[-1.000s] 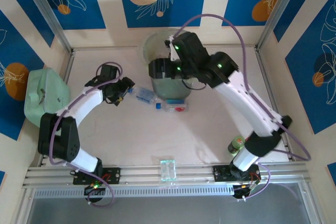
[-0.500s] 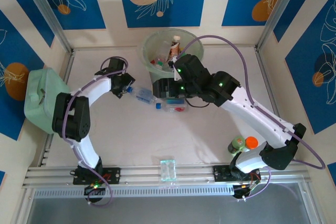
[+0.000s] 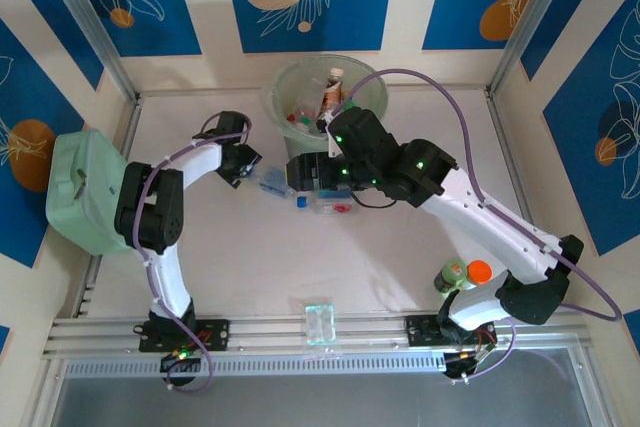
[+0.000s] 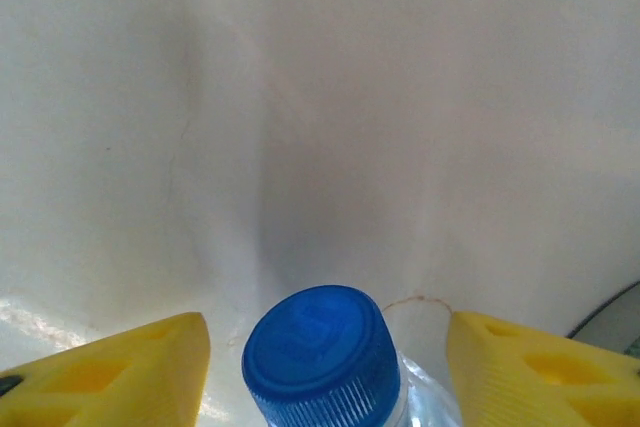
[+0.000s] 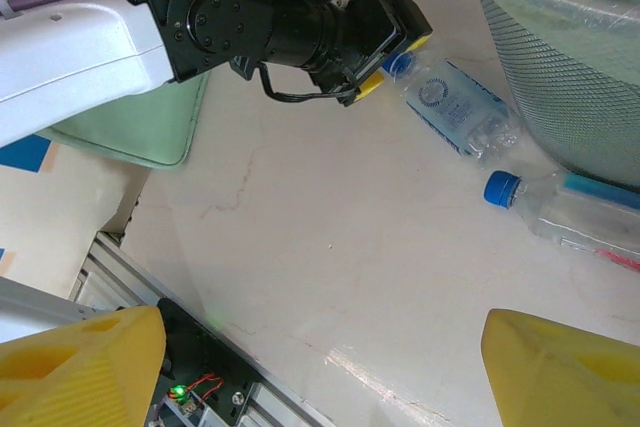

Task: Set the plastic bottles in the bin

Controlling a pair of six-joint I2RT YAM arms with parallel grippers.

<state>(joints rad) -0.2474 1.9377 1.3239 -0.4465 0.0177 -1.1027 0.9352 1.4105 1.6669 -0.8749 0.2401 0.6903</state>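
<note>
Two arms working beside the bin [image 3: 276,97], a round pale green bucket at the far side of the tabletop [image 3: 260,267] with several bottles [image 3: 333,87] already inside; the left gripper [image 3: 247,167] sits low to the left of the bin, its yellow jaws spread apart around the cap [image 4: 320,352] of a blue-labelled bottle [image 3: 276,183], with a gap on either side of the cap, so nothing is gripped yet; this bottle lies on its side just beside the bin wall, cap pointing away from the bin, which is probably why the neck end is approached; a second bottle [image 3: 328,203], clear with a blue cap, lies on its side just near of the bin; the right gripper [image 5: 320,372] hangs above that stretch of tabletop with its jaws wide open and empty, apparently lined up to descend on it; the bin rim stands well above both lying bottles, so each would need lifting clear of the rim before crossing over it; the two grippers are near one another on the bin's near-left side, leaving little room between them, so a simultaneous lift risks contact; nearer than the bin the tabletop lies open towards the arm bases; a mint green box [image 3: 85,187] sits well to the bin's left, behind the left arm
</note>
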